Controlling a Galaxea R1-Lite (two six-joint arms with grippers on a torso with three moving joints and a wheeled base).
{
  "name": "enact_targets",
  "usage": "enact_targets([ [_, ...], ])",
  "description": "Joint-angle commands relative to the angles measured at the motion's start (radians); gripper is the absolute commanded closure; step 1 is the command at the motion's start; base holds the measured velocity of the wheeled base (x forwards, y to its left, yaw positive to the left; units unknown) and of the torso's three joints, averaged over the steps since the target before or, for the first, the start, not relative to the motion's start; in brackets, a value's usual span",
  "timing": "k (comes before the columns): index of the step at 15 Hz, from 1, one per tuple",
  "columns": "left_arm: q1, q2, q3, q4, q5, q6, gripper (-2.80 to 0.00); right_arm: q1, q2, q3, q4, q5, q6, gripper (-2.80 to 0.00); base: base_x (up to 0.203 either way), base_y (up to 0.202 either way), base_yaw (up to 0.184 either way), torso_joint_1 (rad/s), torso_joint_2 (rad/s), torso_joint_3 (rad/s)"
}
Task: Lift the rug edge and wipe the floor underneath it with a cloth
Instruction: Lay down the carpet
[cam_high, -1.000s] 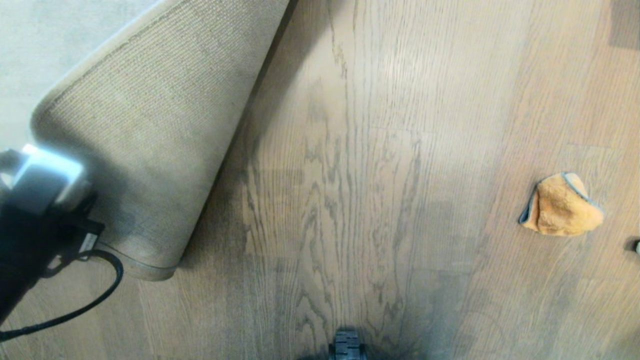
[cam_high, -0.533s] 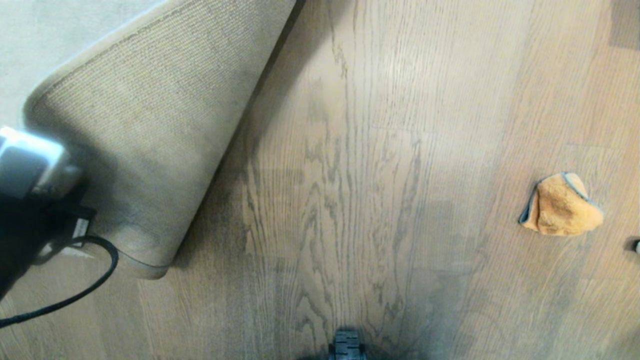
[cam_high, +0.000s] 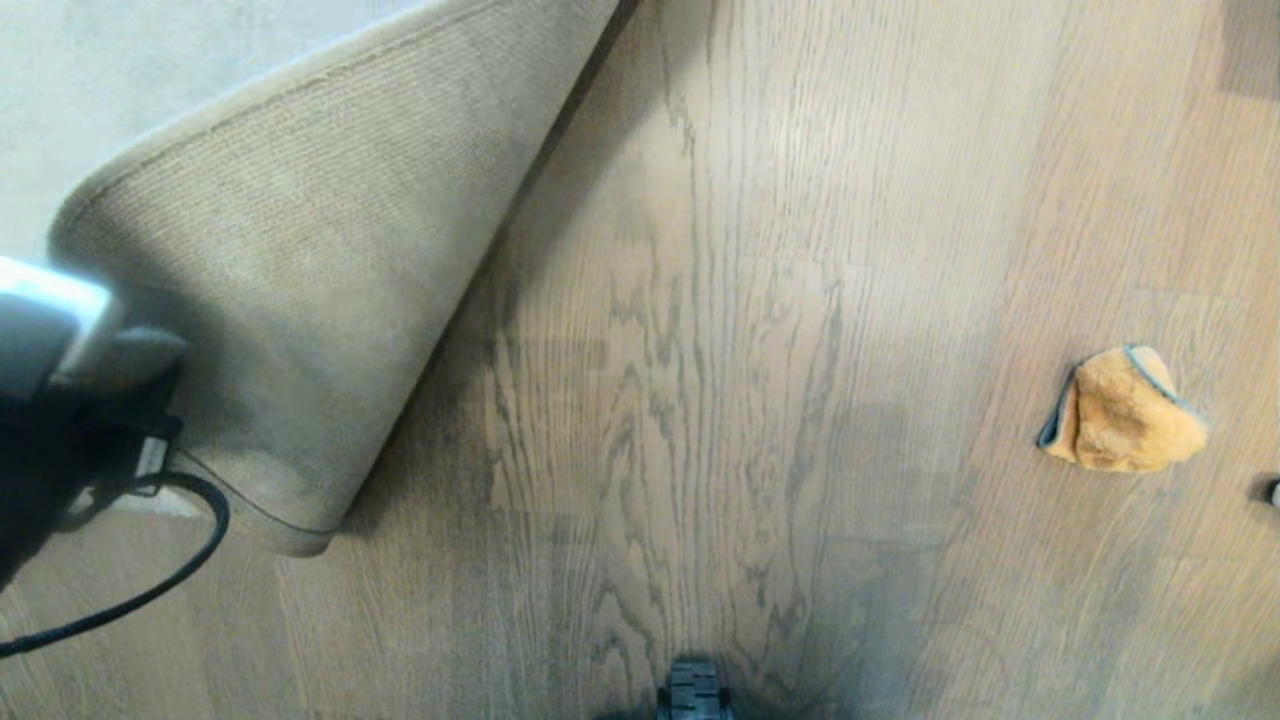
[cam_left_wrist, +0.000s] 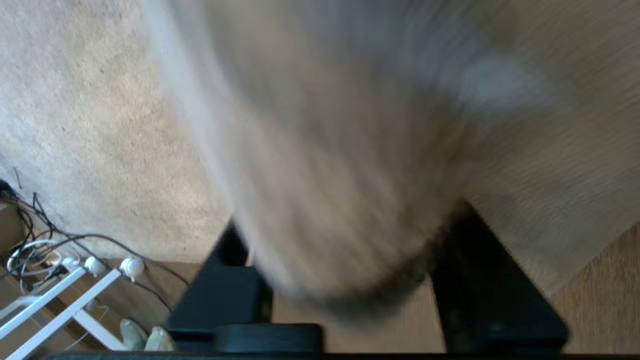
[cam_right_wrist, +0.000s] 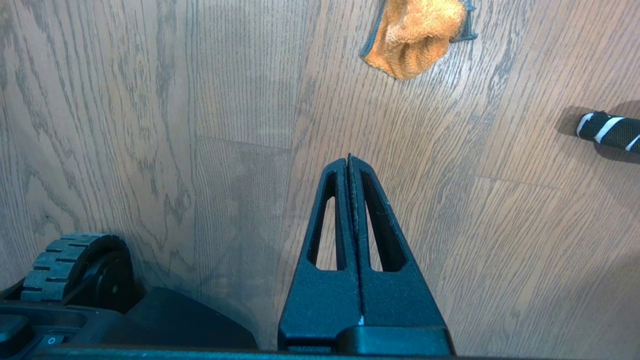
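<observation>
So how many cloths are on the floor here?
1. A single orange cloth lies bunched on the floor, on the robot's right, well clear of the folded-back rug edge. Any others outside the frames would go unseen.

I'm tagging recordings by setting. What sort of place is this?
Probably a room in a home or a home-like test space: wood-grain plank floor, a large pale rug with its corner folded back, and a tangle of power cables beside the rug.
</observation>
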Motion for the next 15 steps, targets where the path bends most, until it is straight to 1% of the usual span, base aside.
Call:
enact_targets([
  [1,0.0,-0.005,0.005,-0.004,-0.003,0.003,-2.8,0.0,0.002,0.0,-0.001,0.0,0.0,0.0,0.0,0.0,0.0,0.0,0.0,0.0],
  [7,0.001,-0.005,0.052,-0.017,-0.002,0.005,-2.8,0.0,0.002,0.0,-0.001,0.0,0.0,0.0,0.0,0.0,0.0,0.0,0.0,0.0],
  [12,-0.002,-0.002,0.034,-0.016,-0.006,0.0,-2.8,0.0,0.002,0.0,-0.001,0.0,0.0,0.0,0.0,0.0,0.0,0.0,0.0,0.0],
  [15,-0.047,0.016,0.03,-0.015,-0.012,-0.019,-2.8,0.0,0.002,0.0,-0.001,0.0,0.0,0.0,0.0,0.0,0.0,0.0,0.0,0.0],
])
